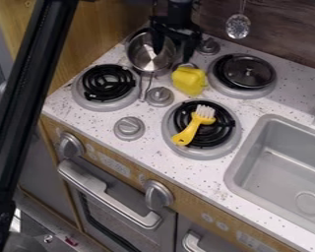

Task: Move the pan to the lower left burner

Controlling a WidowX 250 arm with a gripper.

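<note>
your gripper [173,52] is at the pan [141,58], fingers apart; a yellow brush [192,129] lies on the lower right burner [226,129].

Pan [145,58] at back-left burner, handle toward front. Front-left burner [108,82] before it. Lid [249,72] on back-right burner [241,93]. Brush [196,126] on front-right burner [203,152]. Toy [189,80] between pan and lid. Sink [265,170] right.

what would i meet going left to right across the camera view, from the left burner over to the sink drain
left burner → metal pan → yellow toy → dark round lid → sink drain
</note>
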